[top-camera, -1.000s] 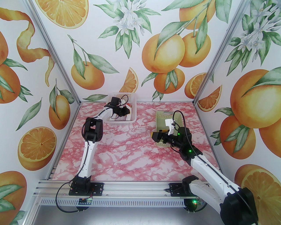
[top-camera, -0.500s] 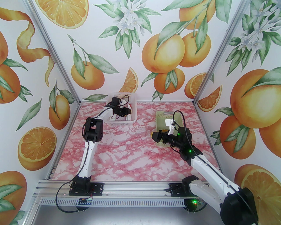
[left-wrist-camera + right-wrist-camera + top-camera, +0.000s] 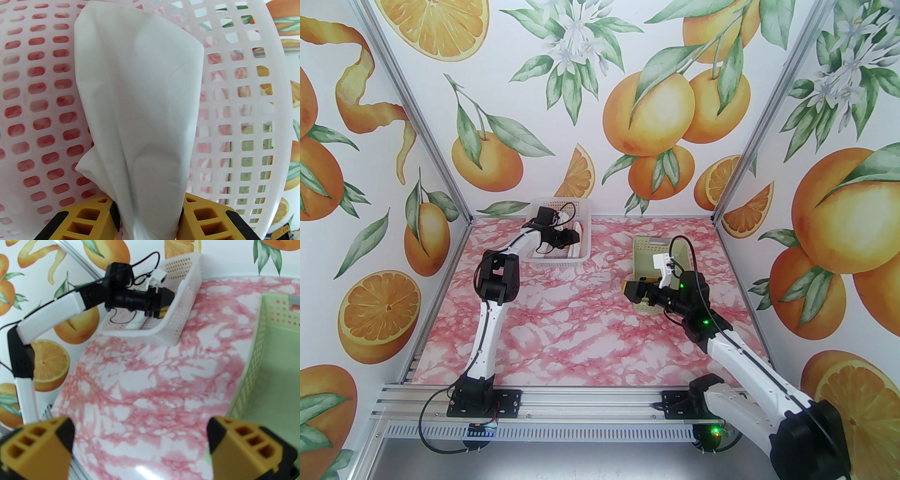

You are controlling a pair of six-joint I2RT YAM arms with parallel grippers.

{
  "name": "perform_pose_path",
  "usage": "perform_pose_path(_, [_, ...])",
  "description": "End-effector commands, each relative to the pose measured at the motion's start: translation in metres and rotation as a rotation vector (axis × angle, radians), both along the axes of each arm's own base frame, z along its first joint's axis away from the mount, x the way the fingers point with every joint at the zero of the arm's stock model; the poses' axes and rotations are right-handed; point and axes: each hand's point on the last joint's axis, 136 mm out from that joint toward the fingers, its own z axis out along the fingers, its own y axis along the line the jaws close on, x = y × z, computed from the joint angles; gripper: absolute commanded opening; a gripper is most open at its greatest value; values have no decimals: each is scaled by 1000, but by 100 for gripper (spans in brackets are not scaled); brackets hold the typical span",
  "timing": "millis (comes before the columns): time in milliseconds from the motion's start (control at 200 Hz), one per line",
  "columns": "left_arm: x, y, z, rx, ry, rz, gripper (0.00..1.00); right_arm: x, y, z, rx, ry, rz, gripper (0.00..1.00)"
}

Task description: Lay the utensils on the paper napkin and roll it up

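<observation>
1. Your left gripper [image 3: 148,216] pinches the narrow end of the paper napkin [image 3: 138,105]. Its two yellow fingers [image 3: 90,219] press on the paper from either side.
2. The napkin is rolled into a white cone. It is narrow at the fingers and widens away from them, and a loose flap folds out low on its left side. The paper hides whatever lies inside.
3. The roll is inside the white basket [image 3: 236,98]. In the left wrist view you see the slotted floor behind it on the left and the gridded wall curving up on the right. You cannot tell whether the roll touches the floor or hangs just above it.
4. From the top camera, the white basket stands at the far left of the pink marbled table [image 3: 581,328], close to the back wall. Your left arm [image 3: 487,328] reaches forward with its wrist bent down over the basket's rim.
5. Your right gripper [image 3: 140,436] is spread wide. Its yellow fingers are well apart, with bare table showing between them.
6. The green basket [image 3: 253,361] lies just to the right of that gripper. In the right wrist view, its perforated left wall runs down toward the right-hand finger.
7. From the top camera, the right gripper sits at the green basket's near left corner, pointing left across the table.
8. The two baskets stand well apart.
</observation>
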Motion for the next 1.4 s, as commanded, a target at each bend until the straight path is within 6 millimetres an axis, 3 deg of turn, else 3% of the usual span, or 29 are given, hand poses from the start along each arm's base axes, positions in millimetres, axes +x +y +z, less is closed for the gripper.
perform_pose_path(0, [0, 16, 13, 32, -15, 19, 43, 5, -4, 3, 3, -4, -32, 98])
perform_pose_path(600, [1, 36, 23, 63, -43, 22, 53, 12, -1, 7, 28, 5, -30, 98])
perform_pose_path(1396, [-2, 56, 35, 100, -63, 29, 58, 14, 1, 2, 31, 19, -24, 98])
